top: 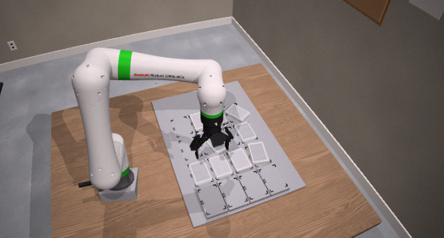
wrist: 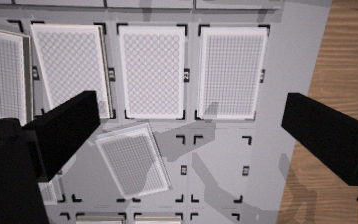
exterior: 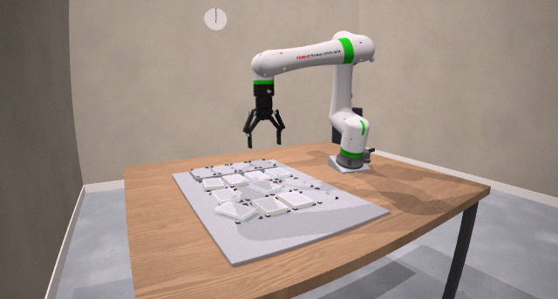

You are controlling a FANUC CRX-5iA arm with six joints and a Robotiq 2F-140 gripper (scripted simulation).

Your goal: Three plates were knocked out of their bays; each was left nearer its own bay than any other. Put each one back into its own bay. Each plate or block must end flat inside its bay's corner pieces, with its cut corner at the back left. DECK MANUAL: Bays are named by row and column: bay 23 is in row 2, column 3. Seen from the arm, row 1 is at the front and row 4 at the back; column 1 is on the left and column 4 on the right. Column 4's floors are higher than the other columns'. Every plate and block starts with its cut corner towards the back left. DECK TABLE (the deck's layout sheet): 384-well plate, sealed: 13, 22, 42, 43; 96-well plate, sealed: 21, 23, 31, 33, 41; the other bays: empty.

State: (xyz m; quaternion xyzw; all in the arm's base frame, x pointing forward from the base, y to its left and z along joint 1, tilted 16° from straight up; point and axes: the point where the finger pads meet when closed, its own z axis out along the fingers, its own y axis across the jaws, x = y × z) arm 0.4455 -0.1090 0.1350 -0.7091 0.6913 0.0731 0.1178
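Wide-open tool (exterior: 263, 131) high above skewed plate (wrist: 132, 160), corner pieces around.

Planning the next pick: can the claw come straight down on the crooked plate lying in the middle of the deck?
Probably yes: the open claw hangs high above the crooked plate, nothing between them, though it sits off-centre.

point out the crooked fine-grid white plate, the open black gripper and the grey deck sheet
crooked fine-grid white plate (wrist: 132, 160), wrist view, middle of its sealed top
open black gripper (exterior: 263, 139), exterior view, gap midway between its fingertips
grey deck sheet (top: 295, 182), top view, bare right edge
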